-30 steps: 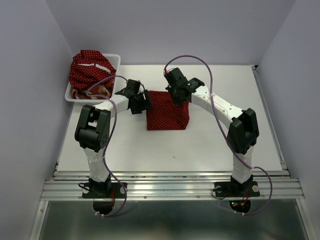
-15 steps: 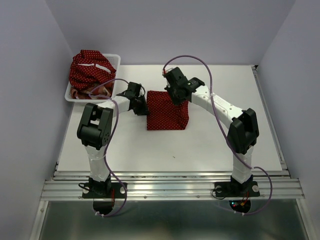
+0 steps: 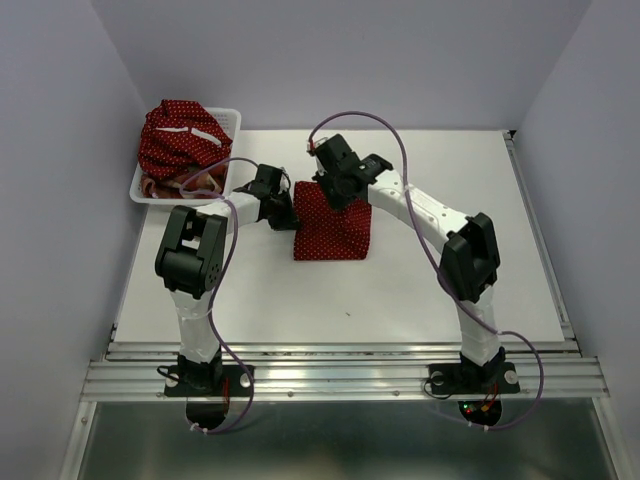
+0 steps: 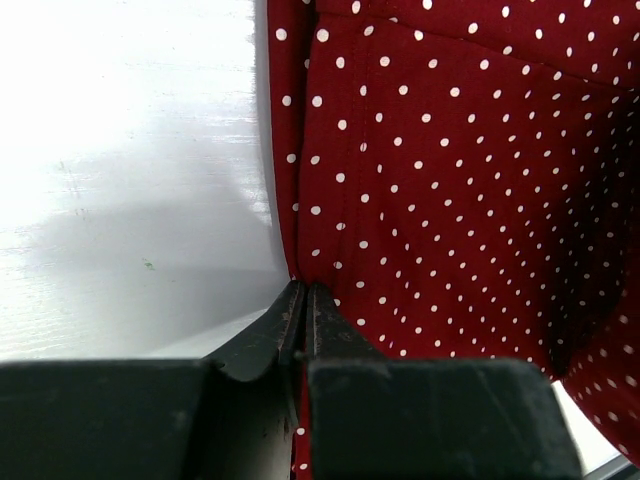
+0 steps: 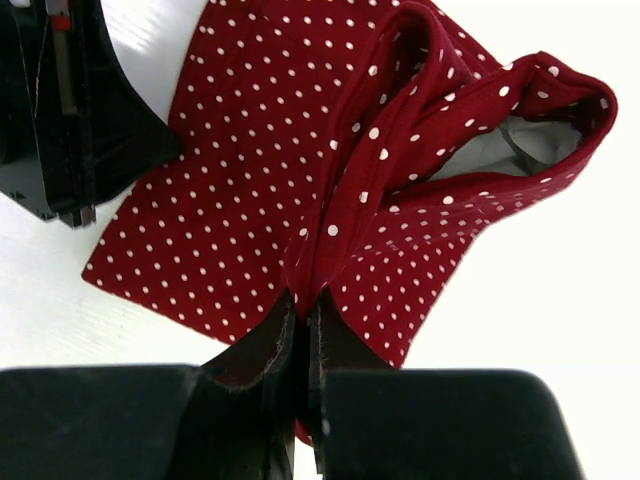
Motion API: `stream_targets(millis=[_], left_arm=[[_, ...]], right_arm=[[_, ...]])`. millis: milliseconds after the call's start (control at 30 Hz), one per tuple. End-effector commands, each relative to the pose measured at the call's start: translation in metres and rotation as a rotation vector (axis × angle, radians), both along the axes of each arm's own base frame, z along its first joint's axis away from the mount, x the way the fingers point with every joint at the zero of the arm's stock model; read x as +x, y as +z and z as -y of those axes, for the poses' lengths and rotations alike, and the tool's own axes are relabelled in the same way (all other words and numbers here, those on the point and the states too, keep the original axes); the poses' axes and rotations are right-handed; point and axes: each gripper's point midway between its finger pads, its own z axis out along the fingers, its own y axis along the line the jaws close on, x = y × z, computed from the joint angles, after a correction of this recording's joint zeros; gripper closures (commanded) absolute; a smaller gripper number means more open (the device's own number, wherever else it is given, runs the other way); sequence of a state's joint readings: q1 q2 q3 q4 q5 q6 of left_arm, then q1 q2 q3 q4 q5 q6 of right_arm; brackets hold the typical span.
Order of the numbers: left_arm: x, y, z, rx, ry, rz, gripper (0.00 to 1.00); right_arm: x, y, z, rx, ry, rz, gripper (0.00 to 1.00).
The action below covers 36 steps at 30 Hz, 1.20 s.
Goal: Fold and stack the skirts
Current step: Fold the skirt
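Observation:
A dark red polka-dot skirt [image 3: 335, 232] lies on the white table, its right part lifted and pulled over to the left. My left gripper [image 3: 291, 214] is shut on the skirt's left edge [image 4: 300, 240], with the cloth pinched between the fingertips. My right gripper [image 3: 338, 196] is shut on a bunched fold of the same skirt [image 5: 350, 190] and holds it above the flat layer. In the right wrist view the left gripper [image 5: 62, 120] shows at the top left. A second polka-dot skirt [image 3: 182, 135] is heaped in the basket, on top of a plaid skirt [image 3: 163, 186].
The white mesh basket [image 3: 234, 122] stands at the table's back left corner, close to the left arm. Bare white table [image 3: 430, 290] lies in front of and to the right of the skirt. Grey walls close in on both sides.
The left gripper has closed on the skirt's left edge. The right gripper has moved left with its fold, so the skirt's spread is narrower on the right.

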<state>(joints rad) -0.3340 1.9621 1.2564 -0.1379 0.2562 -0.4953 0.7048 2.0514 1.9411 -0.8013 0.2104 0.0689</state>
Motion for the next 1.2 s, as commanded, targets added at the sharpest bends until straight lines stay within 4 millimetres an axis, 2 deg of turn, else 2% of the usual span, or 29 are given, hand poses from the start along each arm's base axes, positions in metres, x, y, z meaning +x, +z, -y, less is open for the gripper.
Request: stream_targets(millis=[0, 167, 300, 533, 733, 800, 833, 867, 933, 1000, 1100, 1167], left_arm=[[-0.008, -0.007, 0.001, 0.014, -0.012, -0.026, 0.89], [-0.008, -0.010, -0.002, 0.024, -0.002, -0.033, 0.89], [-0.008, -0.012, -0.003, 0.028, 0.006, -0.038, 0.89], [-0.007, -0.011, -0.002, 0.028, 0.013, -0.038, 0.89], [-0.008, -0.011, -0.005, 0.036, 0.029, -0.037, 0.89], [-0.008, -0.011, -0.005, 0.036, 0.031, -0.037, 0.89], [-0.008, -0.011, -0.006, 0.041, 0.034, -0.039, 0.89], [-0.008, -0.012, -0.007, 0.047, 0.040, -0.040, 0.89], [-0.007, -0.011, -0.009, 0.054, 0.052, -0.040, 0.88], [-0.004, -0.008, -0.012, 0.057, 0.062, -0.033, 0.88], [-0.002, 0.000, -0.016, 0.064, 0.081, -0.012, 0.86], [0.000, 0.006, -0.020, 0.072, 0.095, 0.000, 0.84]], right_arm=[[0.008, 0.014, -0.027, 0.073, 0.033, 0.037, 0.99], [0.012, 0.001, -0.039, 0.106, 0.055, 0.029, 0.99], [0.013, -0.021, -0.048, 0.108, 0.062, -0.013, 0.99], [0.025, -0.047, -0.056, 0.124, 0.020, -0.010, 0.99], [0.019, -0.063, -0.068, 0.168, 0.048, -0.061, 0.94], [0.019, -0.065, -0.070, 0.175, 0.049, -0.071, 0.82], [0.018, -0.065, -0.072, 0.184, 0.050, -0.076, 0.67], [0.017, -0.066, -0.072, 0.186, 0.052, -0.082, 0.58], [0.018, -0.060, -0.075, 0.202, 0.051, -0.077, 0.46], [0.018, -0.051, -0.076, 0.216, 0.053, -0.066, 0.43], [0.017, -0.027, -0.076, 0.245, 0.066, -0.036, 0.35], [0.013, -0.008, -0.075, 0.269, 0.077, -0.016, 0.25]])
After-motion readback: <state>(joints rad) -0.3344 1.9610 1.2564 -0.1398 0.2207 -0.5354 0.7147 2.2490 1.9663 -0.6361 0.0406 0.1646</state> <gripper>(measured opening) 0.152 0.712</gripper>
